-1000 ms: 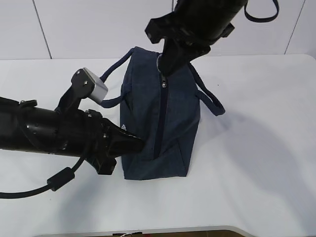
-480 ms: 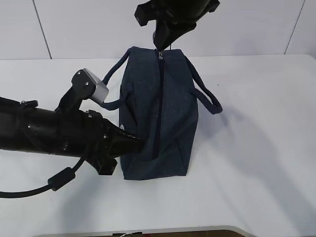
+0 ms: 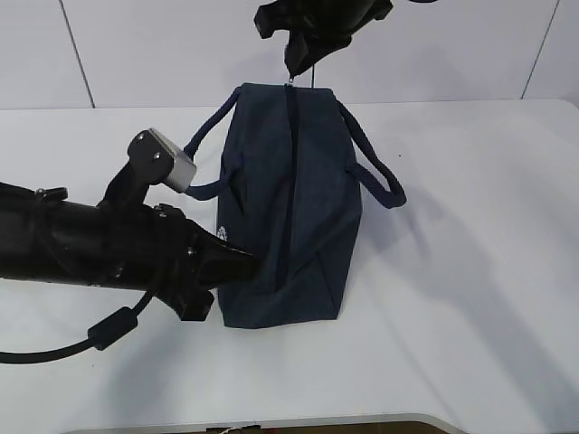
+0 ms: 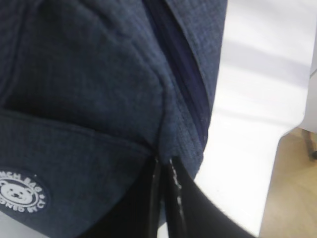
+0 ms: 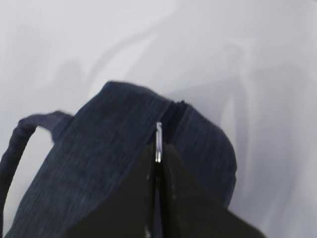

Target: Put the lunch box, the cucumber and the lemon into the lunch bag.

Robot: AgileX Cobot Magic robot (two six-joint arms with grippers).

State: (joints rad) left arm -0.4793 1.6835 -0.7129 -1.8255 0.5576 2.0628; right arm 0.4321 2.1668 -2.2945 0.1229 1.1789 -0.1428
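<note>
1. The left gripper (image 3: 246,266) is clenched on a pinch of cloth at the near lower corner of the lunch bag (image 3: 262,208); in the left wrist view its two dark fingers (image 4: 174,198) meet with navy fabric gathered just ahead of them, and a round bear badge (image 4: 20,194) sits just to their left.
2. The bag lies on the white table (image 3: 470,271), stretched lengthwise between the two grippers, its zipper (image 3: 290,181) running away from the left gripper toward the right one. The zipper looks closed along its whole length.
3. The fabric reads as soft and light: it creases and bunches at the pinch, so this hold probably anchors the bag rather than stiffens it. A corner seam is a sensible spot, thicker and less likely to slip.
4. The loop handles (image 3: 375,176) flop out on both sides, limp, and offer an alternative grab point.
5. The right gripper (image 3: 296,65) is shut on the thin metal ring (image 5: 158,142) at the bag's far end, pinched between its tips. This pull is small, hard and likely slippery; a firm, square pinch seems needed.
6. The lunch box, the cucumber and the lemon appear in no view, so I cannot tell whether they are inside.
</note>
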